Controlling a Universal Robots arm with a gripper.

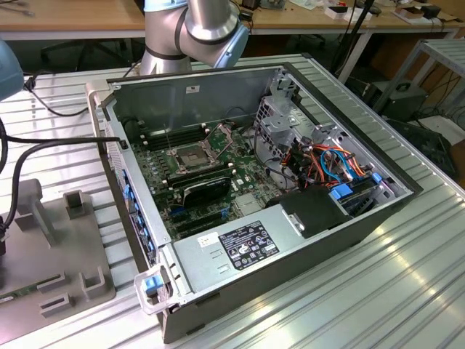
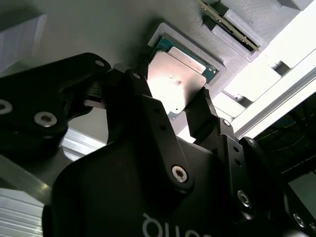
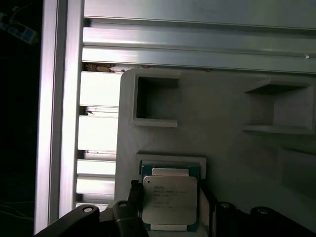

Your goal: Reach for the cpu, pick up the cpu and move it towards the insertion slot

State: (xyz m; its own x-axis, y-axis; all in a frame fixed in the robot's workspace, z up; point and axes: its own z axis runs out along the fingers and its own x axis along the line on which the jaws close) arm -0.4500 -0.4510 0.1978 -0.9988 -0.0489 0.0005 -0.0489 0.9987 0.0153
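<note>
The cpu lies flat in a shallow square nest of the grey fixture tray, which sits on the ribbed metal counter at the exterior view's left, well apart from the insertion slot inside the open computer case. In both wrist views the gripper is right over the chip with its jaws flanking two opposite edges; whether they already press on those edges or stand just off them I cannot tell. The step in hand looks like the grasp itself. Done well, it wants the jaws square to the chip's sides and centred, bearing on the edges and not on the pale lid, with a light squeeze (a thin flat part like this tips easily if caught off-centre). The nest's raised rim hugs the chip closely, so I would judge that a straight lift clear of that rim is safer than any sideways drag. Above the tray there is free room; the tighter edge is the case's upright wall between tray and socket.
</note>
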